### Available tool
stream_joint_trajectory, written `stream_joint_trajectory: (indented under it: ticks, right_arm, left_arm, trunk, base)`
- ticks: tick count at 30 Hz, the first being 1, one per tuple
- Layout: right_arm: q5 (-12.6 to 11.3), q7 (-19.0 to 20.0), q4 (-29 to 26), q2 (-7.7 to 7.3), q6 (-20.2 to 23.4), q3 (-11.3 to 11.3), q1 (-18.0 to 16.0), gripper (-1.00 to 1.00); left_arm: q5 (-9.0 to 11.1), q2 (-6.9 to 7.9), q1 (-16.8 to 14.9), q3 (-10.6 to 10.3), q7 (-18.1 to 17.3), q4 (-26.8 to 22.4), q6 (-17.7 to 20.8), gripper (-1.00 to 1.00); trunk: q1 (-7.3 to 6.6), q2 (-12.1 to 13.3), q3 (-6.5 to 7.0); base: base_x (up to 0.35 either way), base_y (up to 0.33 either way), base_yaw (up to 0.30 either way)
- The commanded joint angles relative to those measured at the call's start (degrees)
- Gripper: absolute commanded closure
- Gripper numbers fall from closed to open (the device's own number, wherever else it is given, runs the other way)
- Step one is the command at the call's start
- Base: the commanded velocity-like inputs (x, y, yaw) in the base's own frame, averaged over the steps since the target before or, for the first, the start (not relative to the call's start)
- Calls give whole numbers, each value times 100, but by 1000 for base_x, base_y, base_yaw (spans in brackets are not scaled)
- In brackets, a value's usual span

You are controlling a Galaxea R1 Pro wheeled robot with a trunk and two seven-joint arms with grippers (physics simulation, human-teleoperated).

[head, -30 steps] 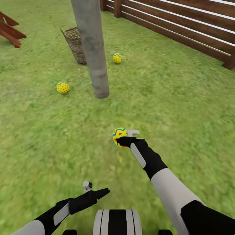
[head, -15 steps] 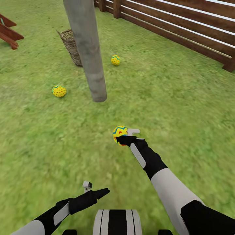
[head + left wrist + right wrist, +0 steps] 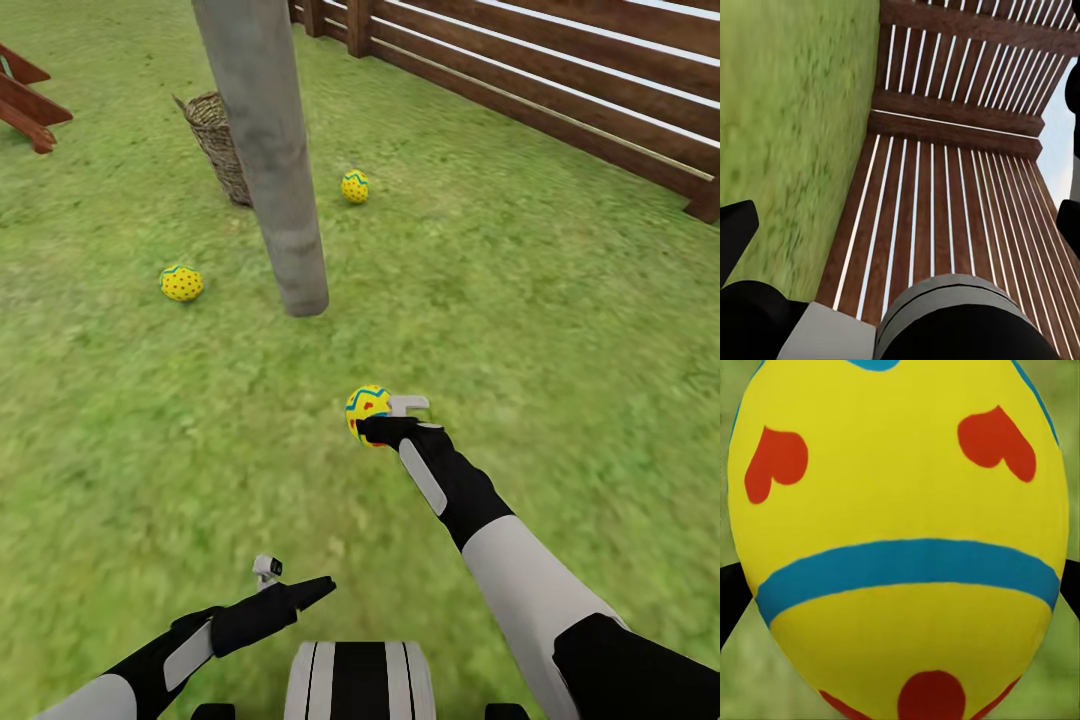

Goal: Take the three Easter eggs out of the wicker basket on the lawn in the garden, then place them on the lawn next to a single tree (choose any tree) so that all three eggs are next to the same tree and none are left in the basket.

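A: Yellow egg (image 3: 367, 412) w/ red marks and a blue zigzag band is sitting clamped in the right gripper (image 3: 378, 428), held over the lawn (image 3: 560, 330) short of the tree trunk (image 3: 272, 160).

B: Right wrist cam is giving more detail?

A: Yep, up close the held egg (image 3: 900, 540) is showing red heart-ish blotches, a curved blue band across the middle, a red dot lower down, and black fingers (image 3: 731, 596) are pressing in at both sides. Head cam isn't resolving that.

B: Other two eggs?

A: Both lying on the grass. Dotted egg (image 3: 181, 283) is resting left of the trunk base; far egg (image 3: 354, 186) is lying beyond the trunk, to its right. Wicker basket (image 3: 218, 140) is standing behind the trunk, partly hidden by it.

B: Left side?

A: Left gripper (image 3: 290, 590) is hanging low near the robot's body, nothing in it; can't tell if jaws are apart or together. Its wrist cam is looking at the brown slat fence (image 3: 945, 187) meeting grass, which head cam is showing at top right.
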Motion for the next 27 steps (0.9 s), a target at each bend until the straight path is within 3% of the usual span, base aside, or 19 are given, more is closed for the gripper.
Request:
stream_joint_trajectory:
  ticks: [1,10,18,22,27]
  right_arm:
    - [-63,-52,-6,0,12,10,-3,100]
    - [-63,-50,22,0,-283,13,-3,100]
    - [-57,-45,19,0,-497,10,-4,100]
    - [111,-45,18,0,-518,2,-3,100]
    - [348,-37,31,0,-660,1,-3,100]
  left_arm:
    - [54,4,-5,-39,-13,-3,60,-100]
    - [54,37,-5,-23,-29,-3,60,-100]
    - [54,204,-5,33,-220,-8,68,-100]
    - [54,367,-5,31,-242,-290,75,-100]
    - [54,389,-5,34,-241,-346,78,-100]
  trunk:
    - [1,-1,-3]
    - [1,-1,-66]
    - [1,-1,-134]
    - [1,-1,-168]
    - [1,-1,-210]
  base:
    - [88,0,0]
    - [8,0,43]
    - [0,0,76]
    - [0,0,105]
    - [0,0,119]
